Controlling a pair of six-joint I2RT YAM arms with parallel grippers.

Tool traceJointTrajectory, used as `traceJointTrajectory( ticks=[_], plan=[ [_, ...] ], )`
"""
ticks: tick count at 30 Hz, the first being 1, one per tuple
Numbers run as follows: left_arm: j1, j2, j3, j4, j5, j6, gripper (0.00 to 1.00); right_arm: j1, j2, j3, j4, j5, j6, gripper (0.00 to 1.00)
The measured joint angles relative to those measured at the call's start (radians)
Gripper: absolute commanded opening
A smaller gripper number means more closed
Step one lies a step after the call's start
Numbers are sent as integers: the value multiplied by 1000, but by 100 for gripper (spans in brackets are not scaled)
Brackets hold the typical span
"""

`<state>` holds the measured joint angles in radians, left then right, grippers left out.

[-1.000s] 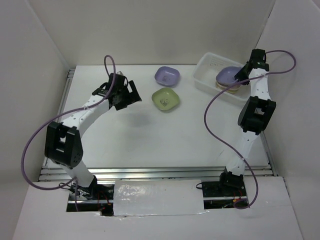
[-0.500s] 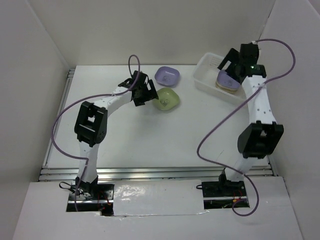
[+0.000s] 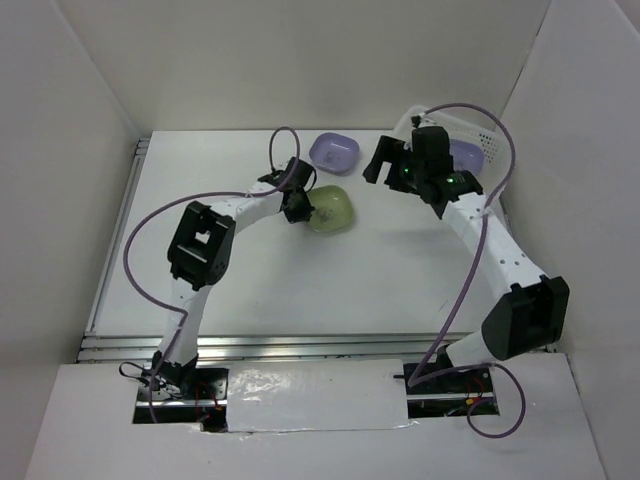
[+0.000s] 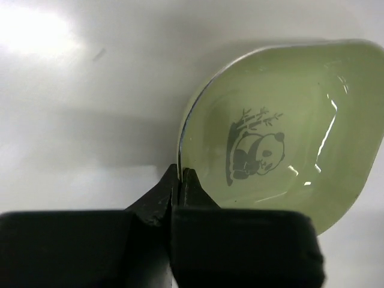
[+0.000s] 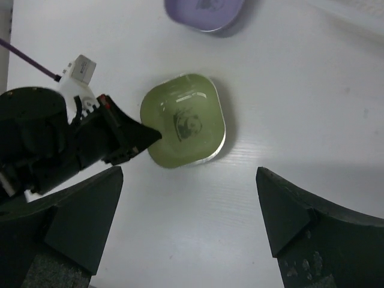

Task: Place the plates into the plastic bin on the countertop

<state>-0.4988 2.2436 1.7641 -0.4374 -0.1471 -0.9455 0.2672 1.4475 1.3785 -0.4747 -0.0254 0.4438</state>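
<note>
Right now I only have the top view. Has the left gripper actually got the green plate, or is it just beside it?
Observer: It has it. In the left wrist view the left gripper is pinched shut on the rim of the green plate.
Operator: Is the right gripper carrying anything?
Observer: No. In the right wrist view the right gripper is open and empty, with only bare table between its fingers.
Operator: Any mark on that plate?
Observer: Yes, a dark panda print at its centre.
</note>
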Motion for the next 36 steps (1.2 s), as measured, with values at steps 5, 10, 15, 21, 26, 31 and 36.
traceJointTrajectory(
  ticks=[5, 10, 15, 21, 26, 31, 36],
  plan=[
    [-40, -298, -307, -35, -60, 58, 0, 35, 180, 28, 66, -109, -68, 98],
    [-69, -510, -365, -34, -55, 130, 0, 68, 332, -26, 77, -172, -82, 84],
    [-63, -549, -362, -73, -52, 182, 15, 130, 322, -64, 138, -225, -55, 0],
    [-51, -566, -368, -72, -63, 169, 99, 103, 289, -93, 150, -202, 6, 0],
    [-23, -611, -369, -98, -104, 137, 99, -109, 308, 31, 16, -63, 35, 0],
    [14, -658, -403, -98, -118, 134, 99, -346, 505, 459, -96, 35, -3, 0],
    [33, -626, -381, -103, -108, 161, 99, -483, 761, 879, -214, 74, -65, 2]
  ],
)
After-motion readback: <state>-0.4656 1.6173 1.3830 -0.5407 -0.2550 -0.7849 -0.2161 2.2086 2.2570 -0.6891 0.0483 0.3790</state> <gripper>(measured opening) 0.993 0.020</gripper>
